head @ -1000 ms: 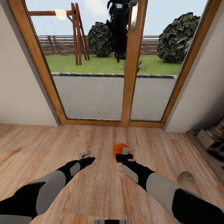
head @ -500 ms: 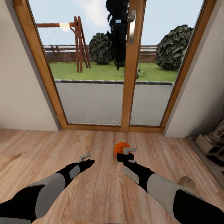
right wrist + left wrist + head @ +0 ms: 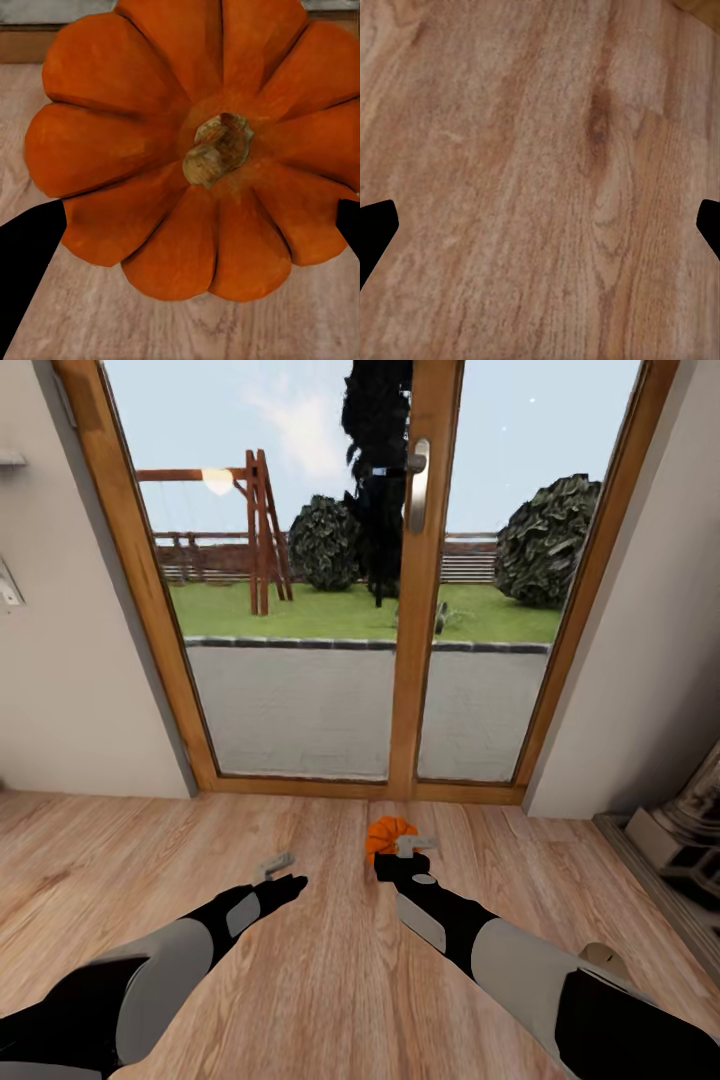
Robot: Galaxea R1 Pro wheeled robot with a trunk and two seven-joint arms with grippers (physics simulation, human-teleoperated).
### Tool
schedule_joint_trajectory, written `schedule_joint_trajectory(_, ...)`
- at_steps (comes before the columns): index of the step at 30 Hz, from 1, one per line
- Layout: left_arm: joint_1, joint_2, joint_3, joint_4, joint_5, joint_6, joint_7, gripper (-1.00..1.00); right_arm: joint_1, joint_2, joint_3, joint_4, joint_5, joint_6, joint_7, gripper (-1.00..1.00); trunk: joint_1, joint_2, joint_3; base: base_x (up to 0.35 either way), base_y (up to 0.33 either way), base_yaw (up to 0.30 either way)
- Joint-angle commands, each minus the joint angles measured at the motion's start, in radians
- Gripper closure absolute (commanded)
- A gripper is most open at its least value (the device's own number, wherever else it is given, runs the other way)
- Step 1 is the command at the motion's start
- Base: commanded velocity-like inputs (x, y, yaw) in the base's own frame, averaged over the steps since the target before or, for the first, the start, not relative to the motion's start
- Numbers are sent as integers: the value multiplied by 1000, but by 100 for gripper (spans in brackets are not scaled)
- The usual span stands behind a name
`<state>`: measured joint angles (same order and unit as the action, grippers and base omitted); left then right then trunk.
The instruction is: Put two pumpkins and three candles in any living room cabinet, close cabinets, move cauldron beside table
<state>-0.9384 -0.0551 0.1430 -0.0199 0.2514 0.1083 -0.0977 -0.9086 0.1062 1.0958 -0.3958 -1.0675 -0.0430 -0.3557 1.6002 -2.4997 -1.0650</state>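
Note:
An orange ribbed pumpkin (image 3: 386,834) with a brown stem (image 3: 217,148) sits between the fingers of my right gripper (image 3: 402,846), which is shut on it above the wooden floor, in front of the glass door. My left gripper (image 3: 279,866) hangs open over bare floorboards (image 3: 540,165), its two black fingertips far apart with nothing between them. A grey-beige candle (image 3: 603,956) stands on the floor at the lower right, half hidden behind my right forearm. The cabinet, the cauldron and the table are out of view.
A glazed double door with a wooden frame (image 3: 412,690) and a metal handle (image 3: 417,485) stands straight ahead. Plain walls close in on both sides. The base of an ornate beige fireplace (image 3: 685,825) juts out at the right. Wooden floor (image 3: 320,960) lies under both arms.
The camera has risen, so the door and floor sit lower in the picture. The pumpkin stays in my right gripper. My right arm now hides more of the candle.

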Motion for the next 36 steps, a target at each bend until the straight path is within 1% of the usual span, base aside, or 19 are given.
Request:
schedule_joint_trajectory(1,4,0,8,-2,3,7,-2,-100,-1,0,9,-1,-12,-5,-5,100,-4,7,2,0,0,0)
schedule_joint_trajectory(4,14,1,7,-2,3,7,-2,-100,-1,0,9,-1,-13,-5,-5,100,-15,28,12,0,0,0)
schedule_joint_trajectory(10,15,0,7,-2,3,7,-2,-100,-1,0,9,-2,-14,-18,-5,100,-38,70,31,0,0,0)
schedule_joint_trajectory(28,16,0,7,-2,3,8,2,-100,0,0,8,0,-15,-20,-5,100,-107,196,87,0,0,0)
schedule_joint_trajectory(33,16,0,7,-2,3,10,1,-100,0,0,7,0,-15,-20,-5,100,-107,196,87,-9,-8,0)
schedule_joint_trajectory(36,16,0,8,-2,3,11,2,-100,0,0,8,0,-15,-20,-5,100,-107,196,87,-186,-158,0)
